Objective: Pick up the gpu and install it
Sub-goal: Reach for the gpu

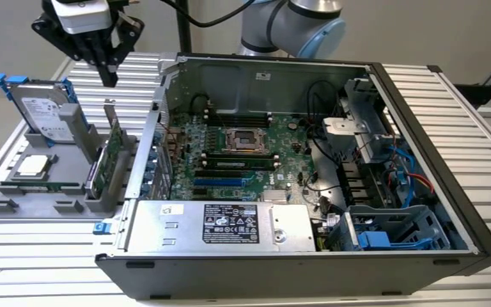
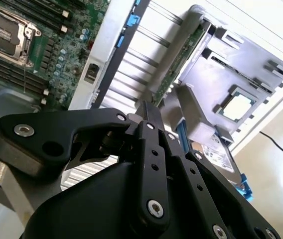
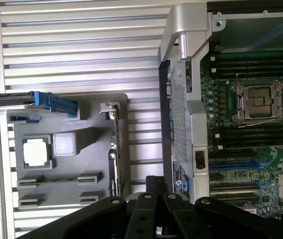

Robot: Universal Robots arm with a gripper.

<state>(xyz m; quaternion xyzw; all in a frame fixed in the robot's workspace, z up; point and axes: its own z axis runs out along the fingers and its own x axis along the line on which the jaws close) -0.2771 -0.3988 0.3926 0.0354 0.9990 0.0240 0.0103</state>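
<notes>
The gpu (image 1: 101,171) stands on its long edge in a slot of the grey holder tray (image 1: 23,208), on the slatted worktop (image 1: 41,256) at the exterior view's left, just outside the open computer case (image 1: 437,160). Board upright, thin edge up. Its long axis runs near to far, roughly parallel to the case's closest wall. The silver bracket (image 1: 110,120) is at the far end and rises above the board; the plain end points near. I cannot tell which face carries the cooler block. In the first wrist view the gpu (image 3: 115,149) reads as a thin green line edge-on, with the bracket end away from the gripper (image 3: 155,183). The gripper (image 1: 109,78) hangs above the card's far end, over the bracket, with clear air between them, so the card lies straight below and runs off toward the near side. The fingers are drawn together to a narrow point and hold nothing; the second wrist view shows the same closed tip (image 2: 146,112) aimed down at the card's edge (image 2: 179,64). Further left in the tray are a hard drive (image 1: 45,115) with blue rails, standing, and a processor chip (image 1: 31,166), lying flat. To the right of the tray, the case lies on its side, motherboard (image 1: 228,160) exposed, expansion slots toward the tray side.
</notes>
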